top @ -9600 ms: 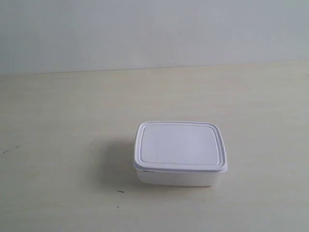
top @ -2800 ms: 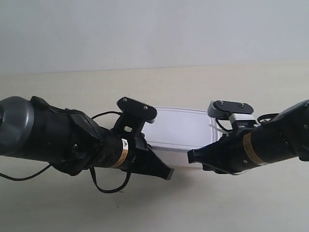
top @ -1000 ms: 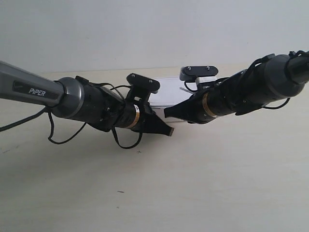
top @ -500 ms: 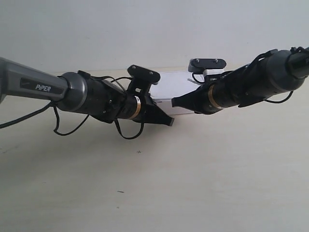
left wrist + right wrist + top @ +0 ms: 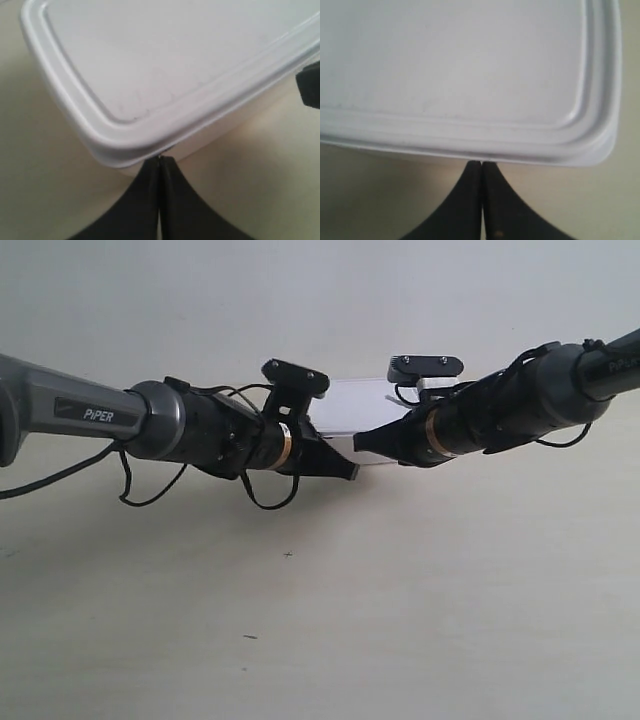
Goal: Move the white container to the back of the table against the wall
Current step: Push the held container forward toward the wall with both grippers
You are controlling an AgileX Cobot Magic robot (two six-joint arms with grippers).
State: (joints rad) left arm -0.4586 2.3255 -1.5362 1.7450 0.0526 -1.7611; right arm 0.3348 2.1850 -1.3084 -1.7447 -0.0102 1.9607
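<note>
The white container (image 5: 352,400) sits on the table (image 5: 400,620) far back, close under the wall (image 5: 300,300); whether it touches the wall I cannot tell. Both arms reach in low from the sides and hide its ends. The gripper of the arm at the exterior view's left (image 5: 350,472) and that of the arm at the right (image 5: 365,443) meet at its near side. My left gripper (image 5: 160,159) is shut, its tips against a corner of the container (image 5: 165,60) under the lid rim. My right gripper (image 5: 482,162) is shut too, against the long side of the container (image 5: 460,65).
Loose black cables (image 5: 262,502) hang from the arm at the exterior view's left, down to the tabletop. A few tiny dark specks (image 5: 288,555) mark the near part of the table. The other gripper's black tip (image 5: 310,90) shows at the edge of the left wrist view.
Over the last second the container has slid further back toward the wall, with both shut grippers following behind it. Long before that it stood alone mid-table.
</note>
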